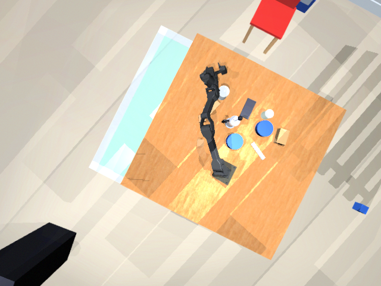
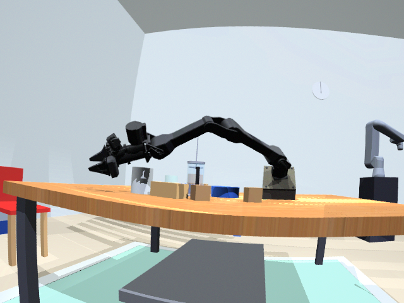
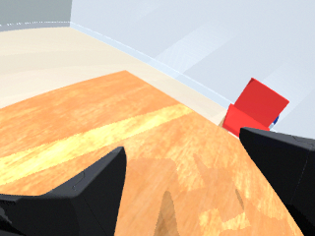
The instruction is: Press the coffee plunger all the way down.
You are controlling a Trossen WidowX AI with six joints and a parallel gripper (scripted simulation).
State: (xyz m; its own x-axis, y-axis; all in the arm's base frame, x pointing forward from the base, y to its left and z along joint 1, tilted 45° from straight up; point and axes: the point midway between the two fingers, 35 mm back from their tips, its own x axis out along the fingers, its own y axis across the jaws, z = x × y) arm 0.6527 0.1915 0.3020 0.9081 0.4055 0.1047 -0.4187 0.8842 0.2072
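The coffee press stands upright on the table, a clear vessel with a dark handle. Its thin plunger rod stands tall above the lid, so the plunger is up. The dark knob shows in the top view; in the second the arm hides the rod's top. My gripper is open and empty. It is above the table's far part, well beyond the press and away from the knob, pointing outward and slightly down. The press is not in the wrist view.
A white cylinder stands between gripper and press. Tan blocks lie near and under the arm. Beside the press are a dark slab, two blue round dishes, a pale cup and a white bar.
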